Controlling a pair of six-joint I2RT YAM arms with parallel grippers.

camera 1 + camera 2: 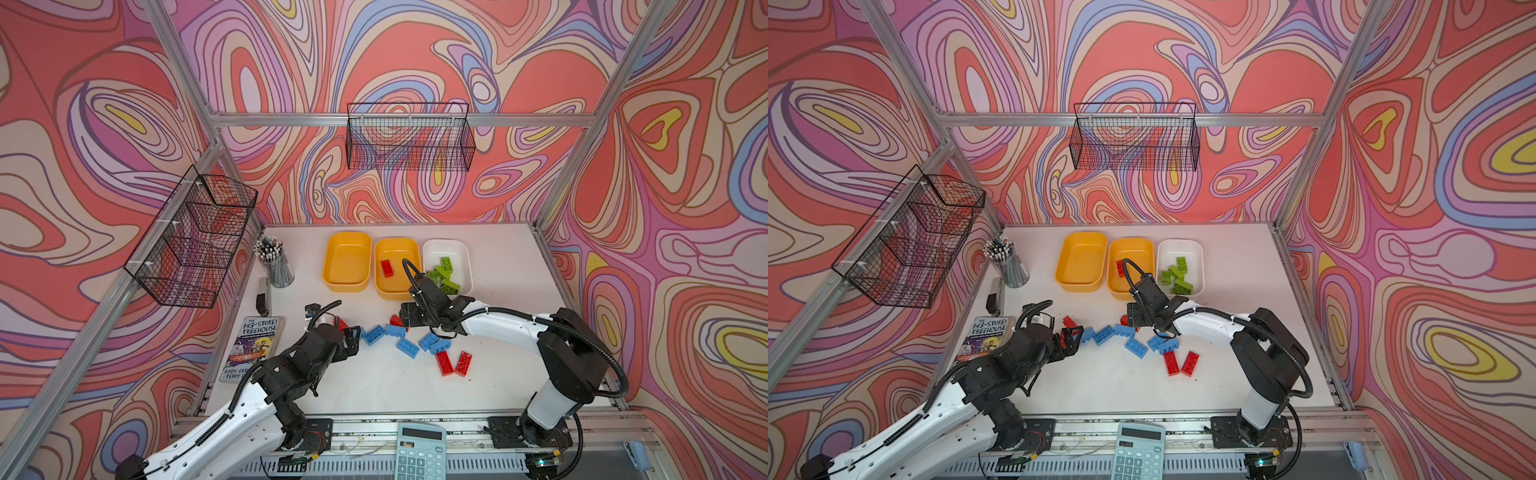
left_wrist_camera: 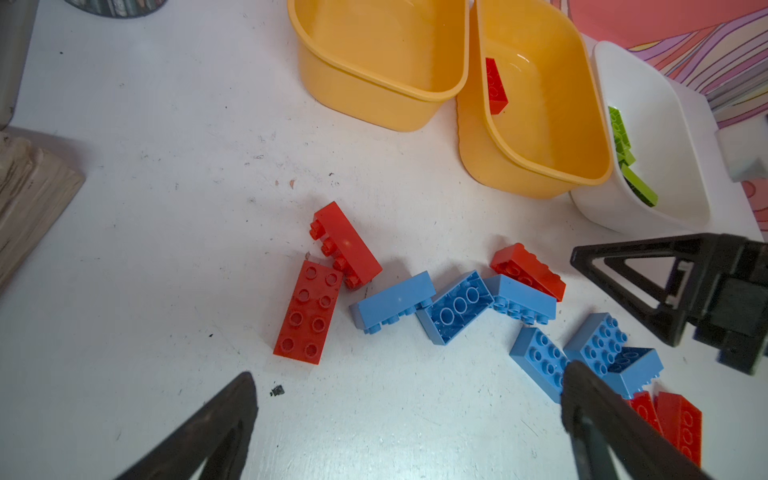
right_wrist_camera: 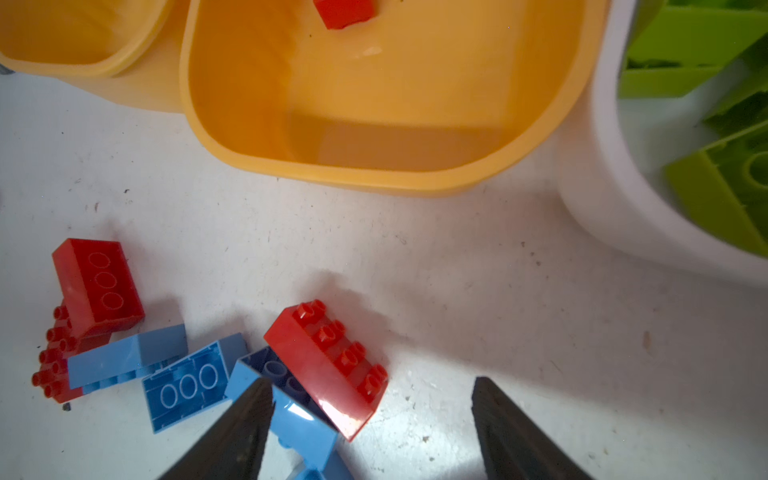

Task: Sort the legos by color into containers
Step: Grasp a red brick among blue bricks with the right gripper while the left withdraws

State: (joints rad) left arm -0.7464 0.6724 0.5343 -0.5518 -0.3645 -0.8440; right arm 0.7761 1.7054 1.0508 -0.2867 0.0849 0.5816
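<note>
Red plastic, glossy and studded: one brick [image 3: 328, 365] lies tilted across a light blue brick [image 3: 299, 419] on the scuffed white counter [image 3: 457, 270]. It sits between the spread fingers [image 3: 249, 415] of the right hand [image 3: 372, 386], closer to one than to its mate (whether that finger touches it I can't quite tell). That hand is parted and grips nothing. The left hand [image 2: 409, 380] hangs low over the counter, wide apart and bare. Two red bricks [image 2: 307, 311] lie just ahead of it, one flat with studs up, one on its side, meeting at a corner. Blue bricks [image 1: 395, 331] trail from there in a jumbled line toward the right hand, some showing hollow undersides. Another red pair [image 1: 444, 365] lies side by side nearer the front edge. Behind stand three smooth, round-cornered trays in a row: a yellow-orange tray [image 1: 347, 257], its twin [image 1: 399, 253] holding a single red brick [image 1: 386, 268], and a white tray [image 1: 446, 249] heaped with lime green bricks [image 1: 446, 272].
</note>
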